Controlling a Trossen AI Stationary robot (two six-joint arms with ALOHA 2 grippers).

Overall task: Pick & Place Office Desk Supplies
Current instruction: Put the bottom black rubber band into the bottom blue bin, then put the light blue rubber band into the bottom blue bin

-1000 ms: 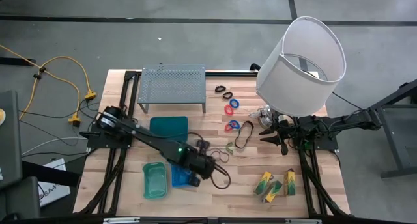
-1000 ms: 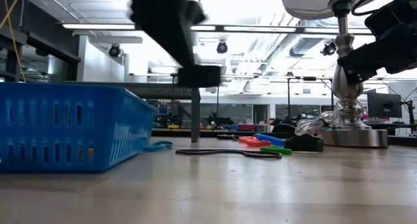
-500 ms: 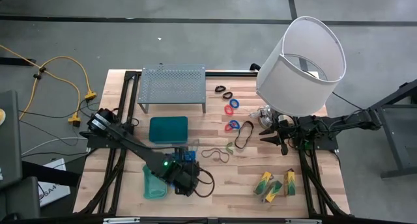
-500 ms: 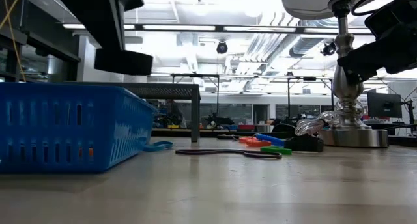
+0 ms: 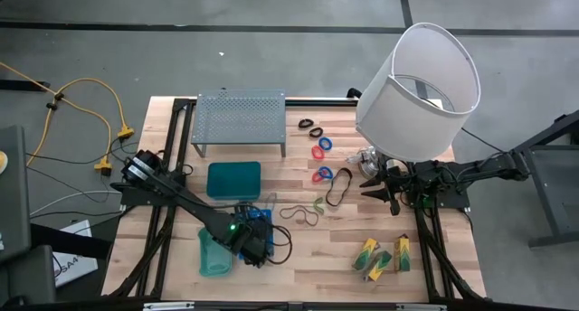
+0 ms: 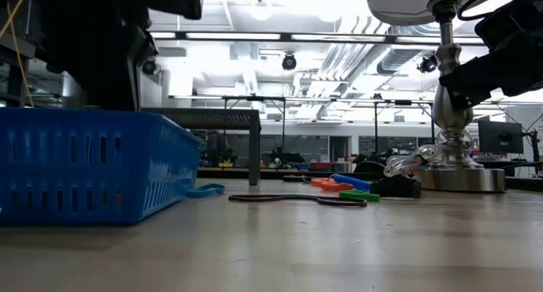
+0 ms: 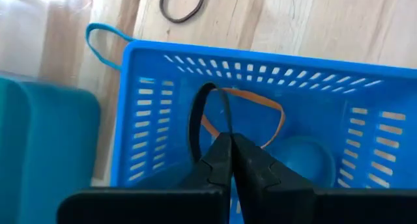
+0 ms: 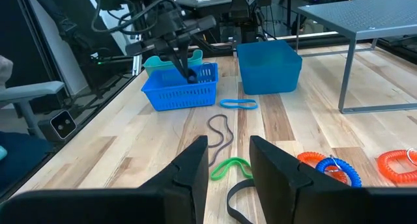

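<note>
**Now the left arm is lowering a black band into the blue basket**

Having swung back from mid-tabletop, the left gripper (image 7: 229,146) is dipping into the blue basket (image 7: 365,87), jaws pinched on a black rubber band (image 7: 195,116) above an orange band (image 7: 260,101); release looks imminent. Farther off, another black band (image 5: 298,213) is lying loose, and the right gripper (image 5: 371,186), jaws parted, is waiting by the lamp (image 5: 418,89).

Blue slotted basket (image 7: 273,113) holding an orange band (image 7: 251,113) and black loop (image 7: 203,116). Teal box (image 5: 233,179), grey perforated rack (image 5: 240,117), white lampshade (image 5: 416,92), light wood table (image 5: 317,252).
</note>
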